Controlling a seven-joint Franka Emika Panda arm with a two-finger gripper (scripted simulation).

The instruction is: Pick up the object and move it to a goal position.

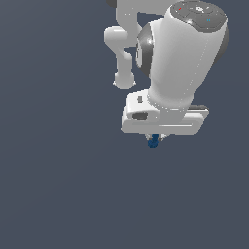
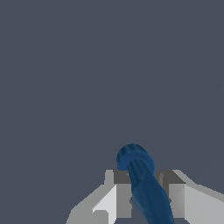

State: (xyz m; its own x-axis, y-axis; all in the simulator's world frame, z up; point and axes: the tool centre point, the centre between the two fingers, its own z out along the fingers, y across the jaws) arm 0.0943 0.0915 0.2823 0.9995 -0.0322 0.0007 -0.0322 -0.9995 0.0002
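Only claw (image 2: 142, 192) clamping blue object (image 2: 140, 175), plain grey surroundings

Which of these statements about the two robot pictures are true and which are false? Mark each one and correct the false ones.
1. The gripper is shut on the blue piece. True.
2. The piece is red. False: it is dark blue.
3. In the wrist view the piece sits between the two fingers. True.
4. The piece is larger than the gripper. False: it is far smaller.
5. The piece lies alone on the floor, away from the arm. False: it is right under the gripper, between its fingers.
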